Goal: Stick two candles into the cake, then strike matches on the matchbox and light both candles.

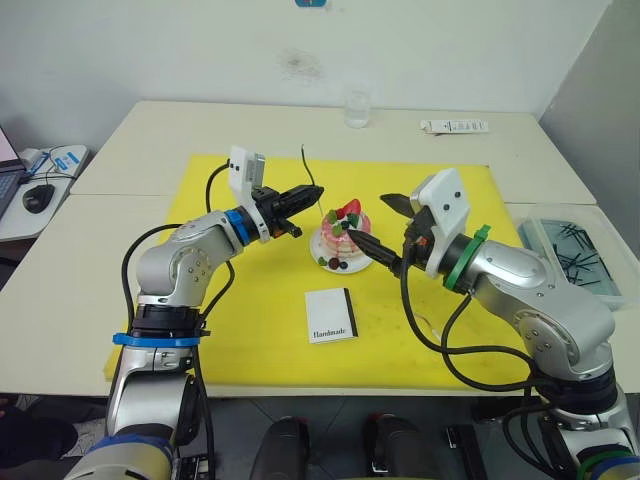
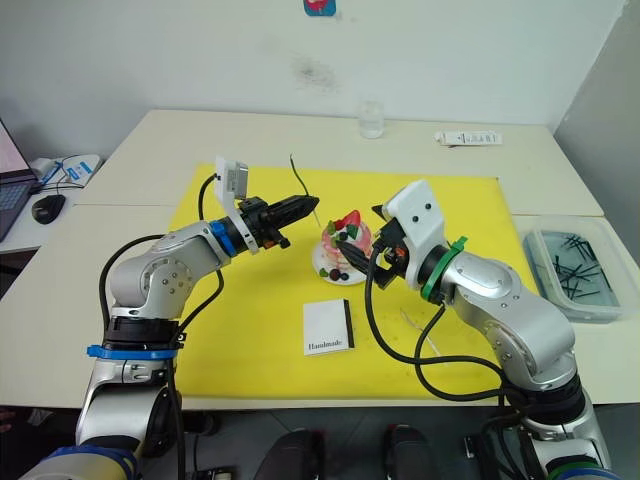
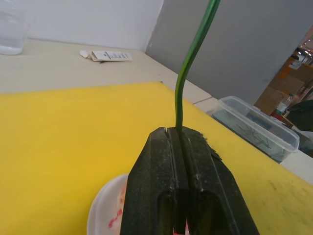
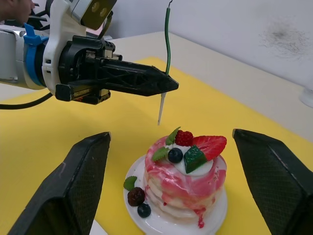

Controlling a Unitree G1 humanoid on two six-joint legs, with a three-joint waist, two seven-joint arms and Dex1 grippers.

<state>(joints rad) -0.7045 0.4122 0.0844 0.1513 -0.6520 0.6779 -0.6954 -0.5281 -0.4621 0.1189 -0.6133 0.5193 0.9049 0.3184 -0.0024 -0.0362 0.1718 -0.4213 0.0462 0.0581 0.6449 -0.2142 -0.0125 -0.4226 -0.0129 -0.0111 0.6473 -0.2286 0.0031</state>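
I'm holding a candle point(image 4: 167, 41) upright in my left gripper point(image 4: 164, 85), jaws clenched on it, just above the cake point(image 4: 185, 174) on the yellow mat point(image 1: 250, 320). My right gripper point(image 1: 385, 225) is hanging released around the cake; the matchbox point(image 1: 331, 316) is lying near.

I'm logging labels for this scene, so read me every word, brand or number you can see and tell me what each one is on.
"Handmade": small dark lettering on the flat white rectangular matchbox with a black strip, lying on the yellow mat.
Print on the long white packet at the far edge of the table: too small to read.
The sticker on the wall: cut off, no text legible.
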